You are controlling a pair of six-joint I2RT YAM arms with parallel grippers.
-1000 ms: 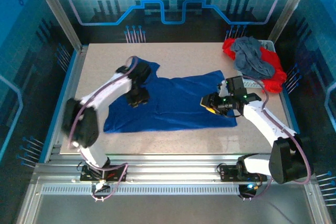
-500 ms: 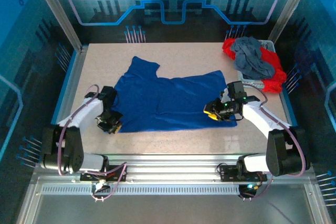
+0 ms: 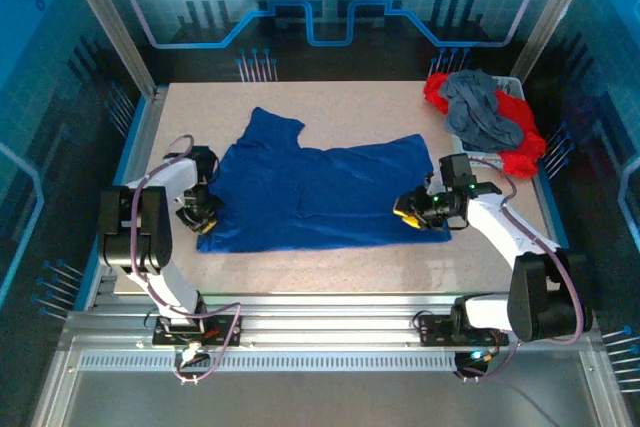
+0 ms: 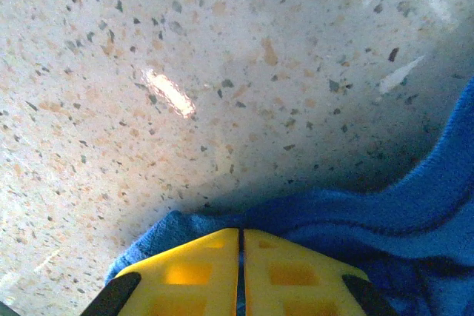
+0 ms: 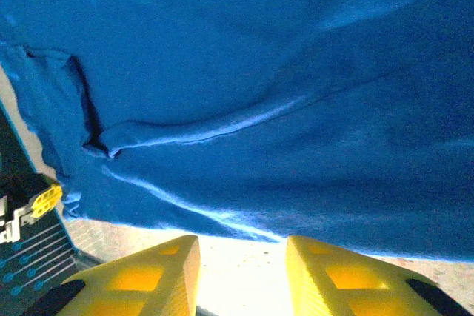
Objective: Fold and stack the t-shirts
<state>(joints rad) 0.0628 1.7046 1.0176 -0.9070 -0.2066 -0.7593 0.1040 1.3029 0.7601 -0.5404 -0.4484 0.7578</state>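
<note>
The royal-blue t-shirt (image 3: 320, 192) lies spread flat across the middle of the table, one sleeve pointing to the back left. My left gripper (image 3: 203, 219) sits low at the shirt's near left corner. In the left wrist view its yellow fingers (image 4: 241, 231) are pressed together with the blue t-shirt's (image 4: 355, 212) edge pinched between them. My right gripper (image 3: 408, 212) is at the shirt's near right corner. Its fingers (image 5: 242, 240) stand apart above the blue t-shirt, inside its near hem (image 5: 259, 94). A grey t-shirt (image 3: 480, 112) and red t-shirts (image 3: 520, 142) are heaped at the back right.
The heap rests in a white bin (image 3: 483, 159) by the table's right edge. Bare speckled tabletop runs behind the shirt (image 3: 350, 107) and in front of it (image 3: 330, 267). Blue rails and metal posts frame the table.
My left arm swung from over the shirt's upper left down to its near left corner, and the fingers shut on the cloth. The right gripper slid slightly right and narrowed a little.
</note>
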